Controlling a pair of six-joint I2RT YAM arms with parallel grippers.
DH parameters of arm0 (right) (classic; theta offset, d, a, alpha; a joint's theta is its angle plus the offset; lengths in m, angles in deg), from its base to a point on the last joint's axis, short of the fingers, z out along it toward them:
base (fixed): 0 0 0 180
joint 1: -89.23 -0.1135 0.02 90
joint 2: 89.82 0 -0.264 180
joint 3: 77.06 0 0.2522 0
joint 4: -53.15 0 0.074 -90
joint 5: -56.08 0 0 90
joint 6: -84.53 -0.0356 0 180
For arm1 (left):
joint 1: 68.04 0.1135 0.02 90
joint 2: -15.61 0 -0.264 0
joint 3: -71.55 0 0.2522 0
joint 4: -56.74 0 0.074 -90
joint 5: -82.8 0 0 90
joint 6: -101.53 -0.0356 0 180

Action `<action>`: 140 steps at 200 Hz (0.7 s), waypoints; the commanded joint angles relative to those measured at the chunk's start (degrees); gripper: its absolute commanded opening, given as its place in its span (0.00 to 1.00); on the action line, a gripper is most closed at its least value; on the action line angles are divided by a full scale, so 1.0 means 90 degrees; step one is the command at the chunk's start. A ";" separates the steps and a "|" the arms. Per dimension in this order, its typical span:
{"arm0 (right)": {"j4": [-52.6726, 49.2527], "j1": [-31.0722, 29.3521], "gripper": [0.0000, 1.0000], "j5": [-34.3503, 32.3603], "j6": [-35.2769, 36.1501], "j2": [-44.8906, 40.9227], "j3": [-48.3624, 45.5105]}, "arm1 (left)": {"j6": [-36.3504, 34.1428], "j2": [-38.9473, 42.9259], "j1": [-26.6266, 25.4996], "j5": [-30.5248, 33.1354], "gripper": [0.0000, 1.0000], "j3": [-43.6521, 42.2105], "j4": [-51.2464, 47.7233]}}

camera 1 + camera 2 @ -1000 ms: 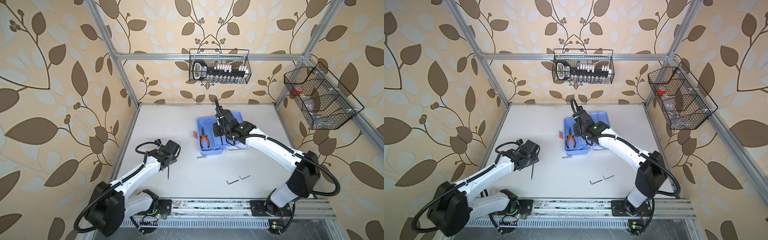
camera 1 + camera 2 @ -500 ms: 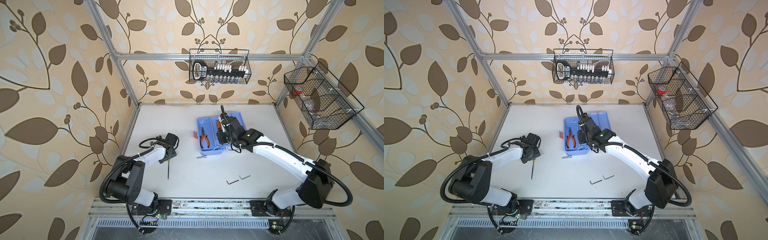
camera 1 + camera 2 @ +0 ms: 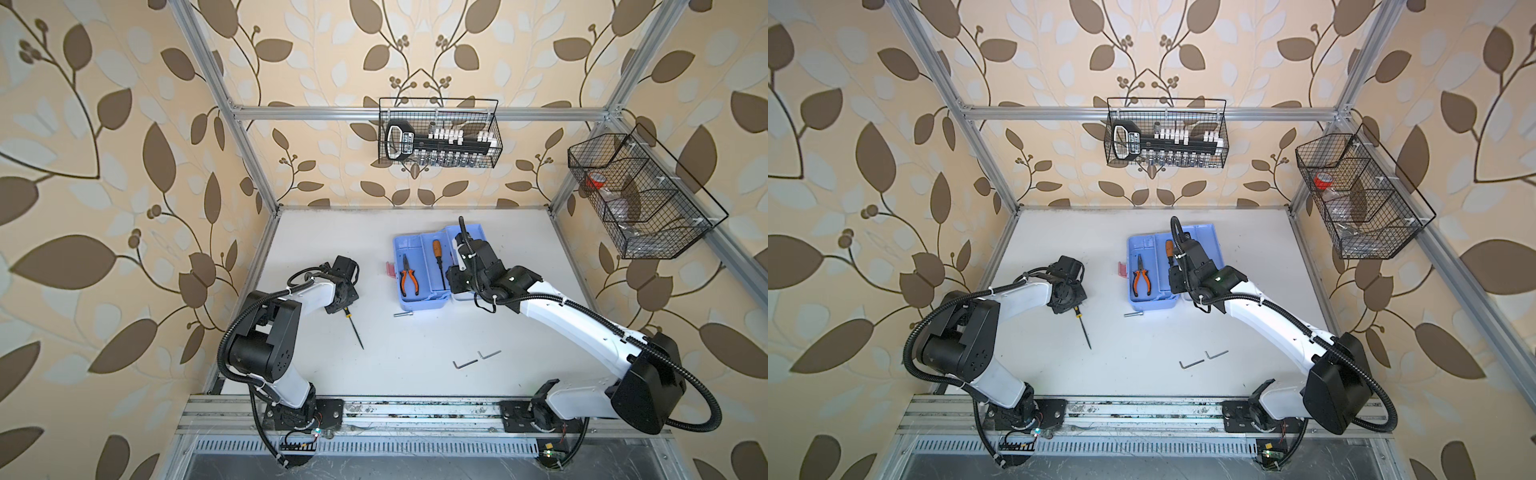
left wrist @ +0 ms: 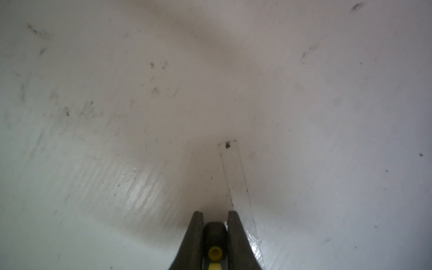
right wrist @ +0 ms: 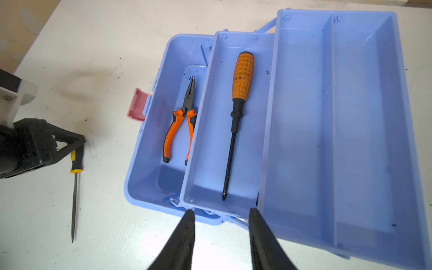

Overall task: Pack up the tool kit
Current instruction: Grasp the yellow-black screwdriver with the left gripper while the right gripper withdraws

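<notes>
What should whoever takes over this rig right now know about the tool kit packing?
Left gripper: jaws shut on the slim black-and-yellow tool lying on the table.
Right gripper: jaws open, empty, over the tool kit.
Kit open; pliers in the base, orange-handled screwdriver in the middle tray, third tray empty.
To do: pack the slim tool, metal pin and two hex keys, then close the kit.

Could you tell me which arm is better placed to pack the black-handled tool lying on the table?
Left: the left pincer is shut on the black-handled tool, while the right pincer hangs open over the tool kit.
</notes>
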State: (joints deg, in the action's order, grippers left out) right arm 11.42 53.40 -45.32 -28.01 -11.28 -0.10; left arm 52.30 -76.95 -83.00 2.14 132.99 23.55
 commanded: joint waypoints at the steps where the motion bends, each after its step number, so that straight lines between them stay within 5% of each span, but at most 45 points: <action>1: 0.0147 -0.0003 0.39 0.0247 -0.0119 -0.0026 -0.0059 | 0.0040 -0.0043 -0.0020 -0.0362 0.04 -0.0151 -0.0301; 69: 0.0655 -0.0929 0.44 0.0463 0.0277 0.0238 0.0033 | 0.0179 0.0639 -0.0037 -0.0675 0.00 -0.0144 -0.0495; 140: 0.1816 -0.1572 0.47 0.2378 0.0314 0.1332 0.0018 | 0.0501 0.2212 -0.0227 -0.1307 0.00 -0.0106 -0.0989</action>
State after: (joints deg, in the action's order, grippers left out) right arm 22.74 40.66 -31.22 -25.89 -2.47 -0.08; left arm 55.08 -62.19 -84.59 -7.28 132.03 17.72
